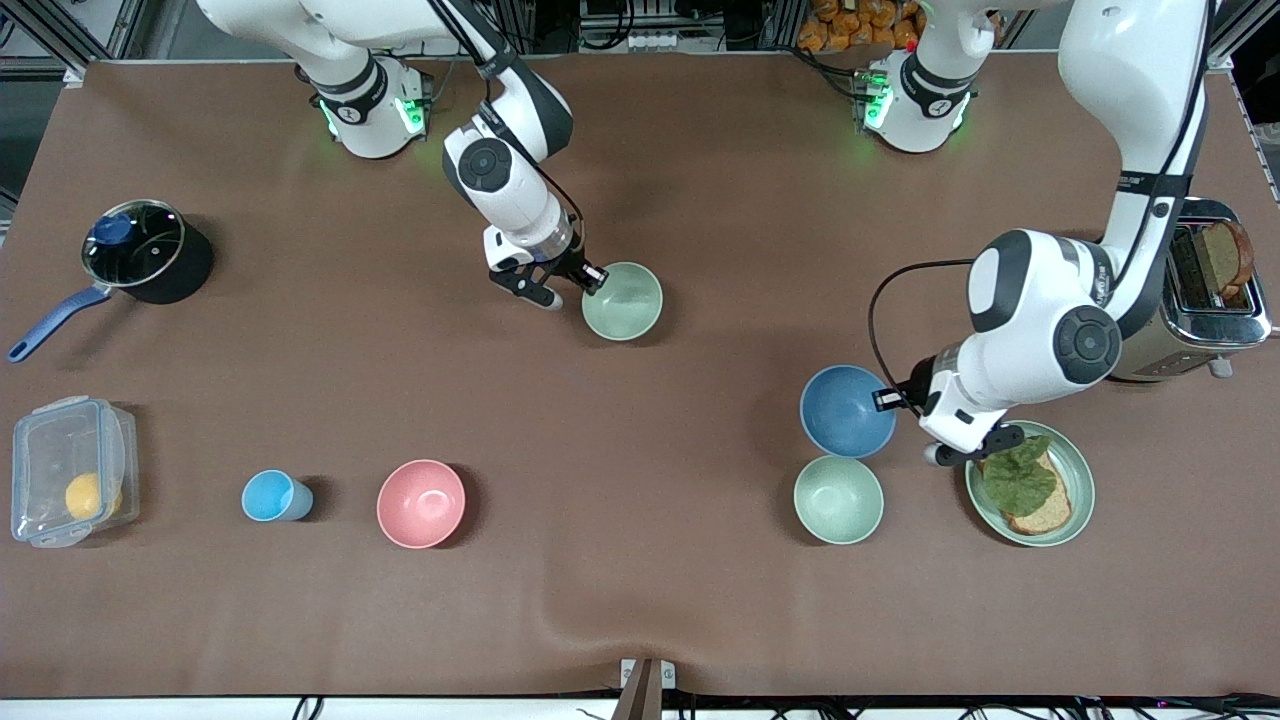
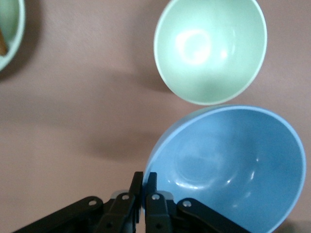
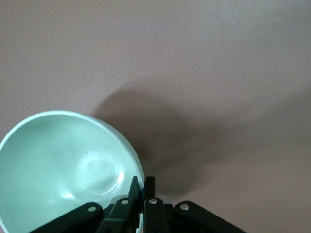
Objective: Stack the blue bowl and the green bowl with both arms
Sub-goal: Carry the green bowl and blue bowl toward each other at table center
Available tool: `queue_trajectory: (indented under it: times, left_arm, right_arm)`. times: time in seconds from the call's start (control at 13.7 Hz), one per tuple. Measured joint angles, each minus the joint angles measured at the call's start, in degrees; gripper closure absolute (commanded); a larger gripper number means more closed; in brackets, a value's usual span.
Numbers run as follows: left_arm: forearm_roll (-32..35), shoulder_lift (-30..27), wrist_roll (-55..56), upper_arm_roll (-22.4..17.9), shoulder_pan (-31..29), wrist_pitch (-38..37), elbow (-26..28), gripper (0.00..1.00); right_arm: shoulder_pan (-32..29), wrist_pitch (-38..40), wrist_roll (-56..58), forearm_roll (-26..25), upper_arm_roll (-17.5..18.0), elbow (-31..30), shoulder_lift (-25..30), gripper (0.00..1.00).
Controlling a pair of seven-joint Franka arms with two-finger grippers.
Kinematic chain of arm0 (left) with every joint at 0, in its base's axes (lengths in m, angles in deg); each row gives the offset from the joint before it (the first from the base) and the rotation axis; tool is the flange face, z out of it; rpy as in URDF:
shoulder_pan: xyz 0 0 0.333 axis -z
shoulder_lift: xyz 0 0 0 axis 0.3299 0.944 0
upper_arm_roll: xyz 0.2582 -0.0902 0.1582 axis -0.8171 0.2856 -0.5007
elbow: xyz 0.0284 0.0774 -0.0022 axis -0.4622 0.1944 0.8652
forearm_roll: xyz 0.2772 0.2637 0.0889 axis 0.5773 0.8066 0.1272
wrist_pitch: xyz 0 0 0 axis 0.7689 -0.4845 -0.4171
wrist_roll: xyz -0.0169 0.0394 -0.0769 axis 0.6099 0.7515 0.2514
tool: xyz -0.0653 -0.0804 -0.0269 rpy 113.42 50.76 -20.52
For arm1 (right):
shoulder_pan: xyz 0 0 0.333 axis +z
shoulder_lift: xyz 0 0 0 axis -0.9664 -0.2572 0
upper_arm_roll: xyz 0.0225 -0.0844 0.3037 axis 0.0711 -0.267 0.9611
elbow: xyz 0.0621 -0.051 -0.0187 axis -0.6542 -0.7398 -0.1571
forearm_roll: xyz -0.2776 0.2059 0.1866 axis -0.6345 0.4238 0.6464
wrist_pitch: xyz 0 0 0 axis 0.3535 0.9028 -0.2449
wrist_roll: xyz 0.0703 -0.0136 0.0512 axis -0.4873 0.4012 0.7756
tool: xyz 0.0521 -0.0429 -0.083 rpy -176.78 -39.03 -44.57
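Front view: the left claw (image 1: pixel 888 399) grips the blue bowl (image 1: pixel 846 410) at its rim, over the desk (image 1: pixel 700 180) beside the other green bowl. The right claw (image 1: pixel 592 279) grips the green bowl (image 1: pixel 622 300), well apart from the toaster.

Left wrist view: fingers (image 2: pixel 137 188) pinch the blue rim, bowl tilted.

Right wrist view: fingers (image 3: pixel 149 190) pinch the green rim, bowl tilted.

White arms, black joints, cables.
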Motion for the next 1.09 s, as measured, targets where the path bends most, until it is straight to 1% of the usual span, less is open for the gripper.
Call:
queue_trajectory:
  times: [0.15, 0.22, 0.29, 0.58, 0.73, 0.87, 1.09]
  left_arm:
    - [-0.02, 0.25, 2.62, 2.33, 1.17, -0.29, 0.01, 1.0]
    - [-0.04, 0.47, 3.57, 2.97, 2.03, -0.23, -0.03, 1.0]
    - [-0.07, 0.74, 4.54, 3.19, 2.96, -0.17, -0.21, 1.0]
    - [-0.09, 1.11, 5.88, 3.2, 3.77, -0.14, -0.51, 1.0]
    - [-0.09, 1.2, 5.88, 3.16, 3.63, -0.14, -0.5, 1.0]
    - [-0.18, 1.2, 5.88, 3.69, 3.6, -0.14, -0.34, 1.0]
    - [-1.53, 0.9, 5.88, 4.96, 3.61, -0.1, 0.11, 1.0]
  right_arm:
    - [0.26, -2.47, -0.08, 0.0, -0.17, 0.01, -1.73, 1.0]
    - [0.49, -3.58, -0.29, 0.0, -0.22, 0.02, -2.53, 0.65]
    - [0.66, -4.25, -0.78, 0.0, -0.26, 0.04, -2.68, 0.01]
    - [0.76, -4.18, -5.48, -0.01, -0.72, 0.47, -3.06, 0.0]
    - [0.68, -2.55, -6.3, 0.0, -1.59, 1.6, -2.97, 0.0]
    - [0.09, 1.92, -7.38, 0.07, -2.17, 3.83, -2.52, 0.0]
    - [-2.19, 14.51, -10.24, 0.07, -2.49, 9.71, -1.0, 0.0]
